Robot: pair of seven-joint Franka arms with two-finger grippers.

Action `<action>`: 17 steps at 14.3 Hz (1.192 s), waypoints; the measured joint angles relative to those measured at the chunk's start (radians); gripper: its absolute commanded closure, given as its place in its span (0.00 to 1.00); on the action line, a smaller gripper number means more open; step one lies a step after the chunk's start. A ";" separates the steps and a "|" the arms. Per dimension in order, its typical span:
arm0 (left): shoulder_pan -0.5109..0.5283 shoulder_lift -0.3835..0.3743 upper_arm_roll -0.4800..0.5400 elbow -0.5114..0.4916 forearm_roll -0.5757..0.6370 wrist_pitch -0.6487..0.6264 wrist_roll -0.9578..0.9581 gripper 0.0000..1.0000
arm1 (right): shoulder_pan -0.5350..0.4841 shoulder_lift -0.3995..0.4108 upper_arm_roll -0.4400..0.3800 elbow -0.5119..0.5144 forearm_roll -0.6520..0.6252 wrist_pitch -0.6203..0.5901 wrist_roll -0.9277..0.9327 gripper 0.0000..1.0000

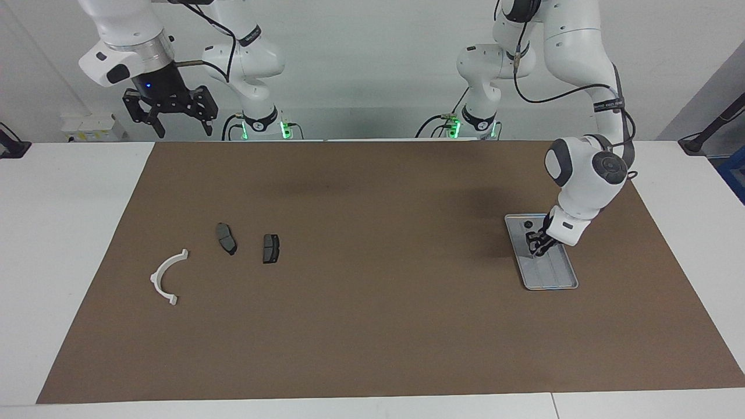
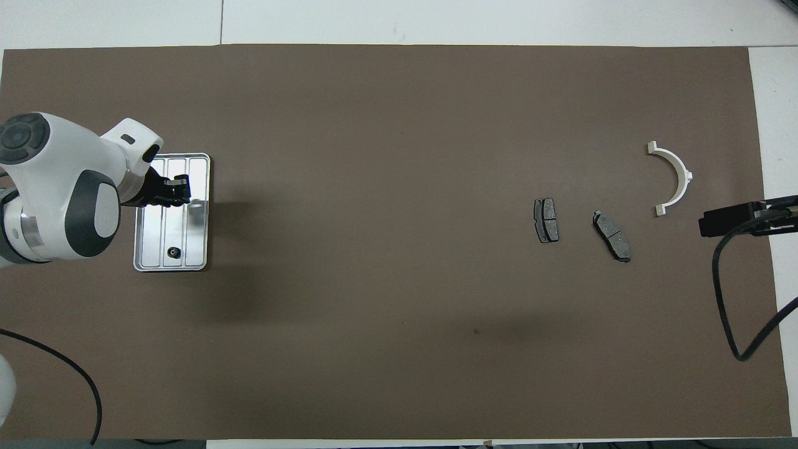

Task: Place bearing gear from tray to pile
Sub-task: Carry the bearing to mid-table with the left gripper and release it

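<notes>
The silver tray (image 1: 553,279) (image 2: 198,168) lies toward the left arm's end of the table. A small dark round part (image 1: 528,224) (image 2: 174,252) lies on the tray's end nearer the robots. My left gripper (image 1: 536,250) (image 2: 179,190) hangs just above the tray's middle; whether it holds anything is hidden. The pile lies toward the right arm's end: a white half-ring bracket (image 1: 167,277) (image 2: 672,178) and two dark grey pads (image 1: 226,238) (image 1: 270,248) (image 2: 611,236) (image 2: 546,220). My right gripper (image 1: 170,119) waits open and high above the mat at its end of the table.
A brown mat (image 1: 372,302) (image 2: 374,312) covers most of the white table. A black cable (image 2: 726,299) of the right arm hangs over the mat's edge at that arm's end.
</notes>
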 measured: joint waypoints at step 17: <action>-0.567 0.181 -0.005 0.191 -0.001 0.083 -0.924 0.91 | -0.001 0.000 -0.003 0.000 0.000 0.000 0.033 0.00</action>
